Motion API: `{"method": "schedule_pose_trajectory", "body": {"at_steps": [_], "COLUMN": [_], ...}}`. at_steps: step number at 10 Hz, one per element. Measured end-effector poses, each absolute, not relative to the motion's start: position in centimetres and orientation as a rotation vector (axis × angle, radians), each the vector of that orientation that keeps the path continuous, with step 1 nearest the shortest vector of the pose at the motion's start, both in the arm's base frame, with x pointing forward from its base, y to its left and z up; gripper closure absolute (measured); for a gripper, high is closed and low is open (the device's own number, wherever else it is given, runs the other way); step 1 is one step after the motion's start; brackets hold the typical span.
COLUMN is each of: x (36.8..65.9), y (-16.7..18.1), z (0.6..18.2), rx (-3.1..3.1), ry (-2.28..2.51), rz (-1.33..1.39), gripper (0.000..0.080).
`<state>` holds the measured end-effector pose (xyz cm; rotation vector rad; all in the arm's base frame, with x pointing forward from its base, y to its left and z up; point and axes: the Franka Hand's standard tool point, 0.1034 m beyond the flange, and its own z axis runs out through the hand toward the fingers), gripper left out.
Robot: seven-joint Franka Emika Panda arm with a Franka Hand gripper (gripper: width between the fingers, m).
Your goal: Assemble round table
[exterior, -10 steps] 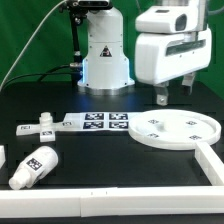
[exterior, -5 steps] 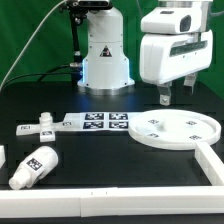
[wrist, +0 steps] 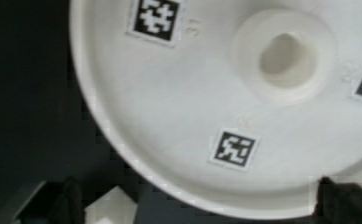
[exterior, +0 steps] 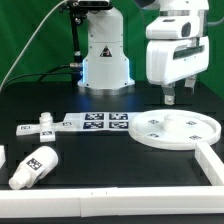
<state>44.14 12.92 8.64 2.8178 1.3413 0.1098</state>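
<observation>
My gripper point(exterior: 177, 93) hung spread & empty above the disc point(exterior: 172, 136); I judged best to drop straight, pinch hub, clear of rim.

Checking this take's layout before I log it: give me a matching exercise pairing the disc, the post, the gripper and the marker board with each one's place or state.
1 disc
2 post
3 gripper
4 marker board

a open, above the disc's far side
b lying on its side, exterior view's left
c lying flat, exterior view's right
d tagged strip, between post and disc

Pairs: 1-c, 2-b, 3-a, 4-d
</observation>
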Motion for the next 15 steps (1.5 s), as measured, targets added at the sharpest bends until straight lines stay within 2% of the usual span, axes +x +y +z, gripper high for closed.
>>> {"method": "schedule_pose_trajectory", "body": {"at_steps": [2,4,8,11,12,13,14,15], "x": [43.9,41.0,39.1,39.7,39.7,39.7,39.7,39.8], "y": [13.0,13.7,13.9,13.6,13.5,13.5,13.5,13.2], "z": [8.4,6.1,2.1,1.4,1.4,1.4,1.4,1.5], "rx": [2.819,2.841,2.877,2.859,2.859,2.859,2.858,2.842], "ry": [1.343,1.34,1.358,1.392,1.392,1.392,1.393,1.416], "rz": [0.105,0.125,0.182,0.211,0.21,0.21,0.211,0.206], "gripper": [0.015,0.015,0.015,0.015,0.0291,0.0291,0.0402,0.04]}}
